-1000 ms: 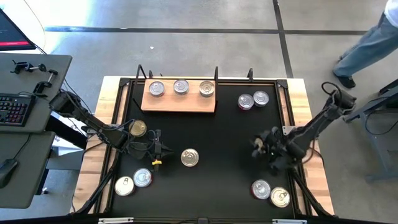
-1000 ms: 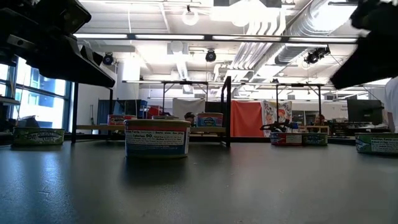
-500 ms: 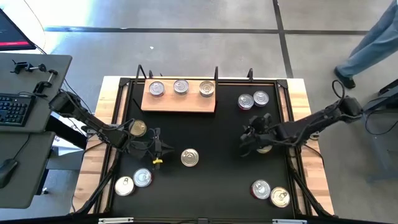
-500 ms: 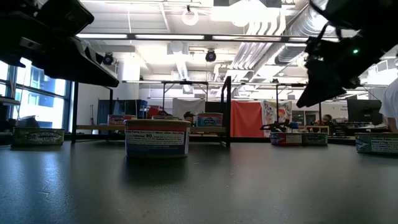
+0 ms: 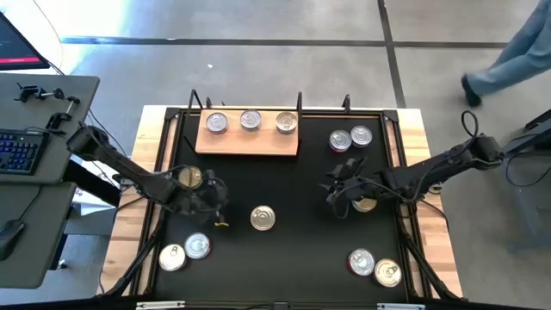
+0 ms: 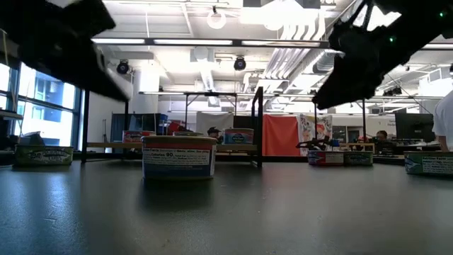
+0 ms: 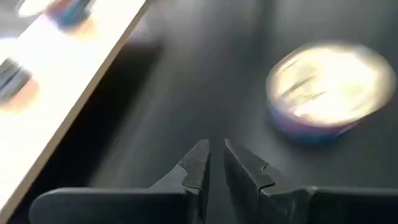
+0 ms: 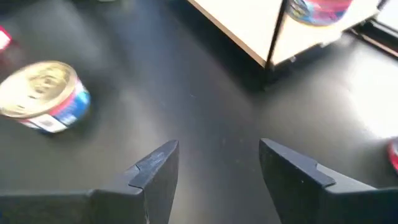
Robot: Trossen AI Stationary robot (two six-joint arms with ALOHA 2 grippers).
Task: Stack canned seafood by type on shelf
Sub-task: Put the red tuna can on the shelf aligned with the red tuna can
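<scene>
The wooden shelf point(image 5: 250, 136) lies at the mat's far side with three tins on it point(image 5: 250, 120). Other tins of the canned seafood stand on the black mat: one in the middle point(image 5: 263, 218), also in the low view point(image 6: 178, 157), two by the shelf's right end point(image 5: 350, 138), two near left point(image 5: 185, 251), two near right point(image 5: 374, 267), one by my left arm point(image 5: 189, 178) and one under my right arm point(image 5: 366, 204). My left gripper point(image 5: 219, 200) hovers left of the middle tin, shut and holding nothing point(image 7: 216, 158). My right gripper point(image 5: 331, 188) hovers open right of the middle, nothing between its fingers point(image 8: 217, 158).
A black frame rail point(image 5: 299, 102) stands up at the shelf's far side. The mat sits on a light wooden table point(image 5: 413, 146). A desk with a keyboard point(image 5: 21, 151) is off the table's left. A person's leg point(image 5: 516, 52) passes on the floor at far right.
My right gripper has swung from the table's right side toward the middle, staying open and uncovering the tin that was beneath it. My left gripper has dipped slightly and tipped a little more downward, staying left of the middle tin.
</scene>
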